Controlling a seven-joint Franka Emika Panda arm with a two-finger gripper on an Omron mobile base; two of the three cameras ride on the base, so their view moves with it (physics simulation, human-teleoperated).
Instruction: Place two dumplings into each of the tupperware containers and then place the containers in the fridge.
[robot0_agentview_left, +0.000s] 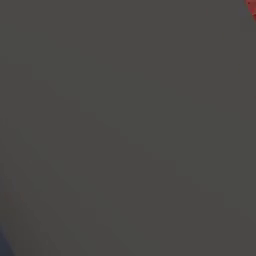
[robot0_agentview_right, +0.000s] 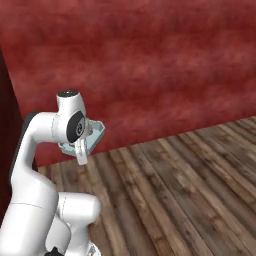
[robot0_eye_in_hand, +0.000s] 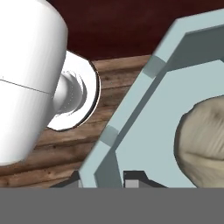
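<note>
My gripper (robot0_eye_in_hand: 108, 178) is shut on the rim of a tupperware container (robot0_eye_in_hand: 148, 131), a translucent light-blue tray with cut corners. One pale tan dumpling (robot0_eye_in_hand: 205, 140) lies inside it, cut off by the right edge of the hand view. In the right base view the same container (robot0_agentview_right: 97, 131) sits in the air beside the arm's wrist, roughly level, well above the floor. A flat dark charcoal surface (robot0_agentview_left: 125, 125) stands close before the left base camera; I cannot tell whether it is the fridge.
A mottled red wall (robot0_agentview_right: 150, 65) rises ahead, and a wooden plank floor (robot0_agentview_right: 175, 190) stretches to the right. A dark panel (robot0_agentview_right: 4, 125) edges the left of the right base view.
</note>
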